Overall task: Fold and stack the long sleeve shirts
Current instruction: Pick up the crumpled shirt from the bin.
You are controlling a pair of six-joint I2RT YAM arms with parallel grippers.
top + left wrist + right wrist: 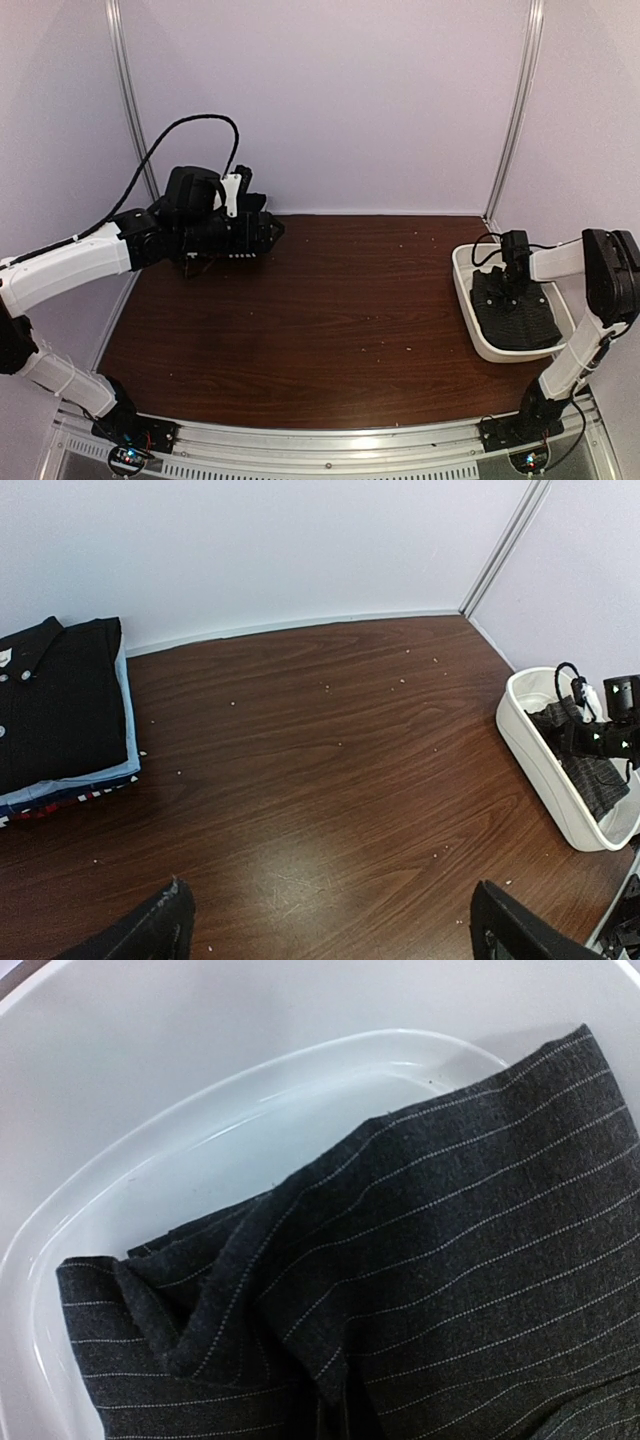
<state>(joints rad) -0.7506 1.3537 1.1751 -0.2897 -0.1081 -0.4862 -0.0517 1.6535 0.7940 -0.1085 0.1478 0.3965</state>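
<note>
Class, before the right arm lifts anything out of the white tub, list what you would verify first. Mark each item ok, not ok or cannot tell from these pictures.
1. Right gripper lowered onto the pinstriped shirt inside the white tub: ok.
2. Its jaws shut: ok.
3. Cloth actually caught between them: ok, because it shows bunched up at the fingertips in the right wrist view.
4. Left gripper open, holding nothing and far from the tub: ok.
5. Bare wood on the table between the tub and the stack, for spreading the shirt: ok.
6. Stack of folded shirts lying neat at the far left: ok.
</note>
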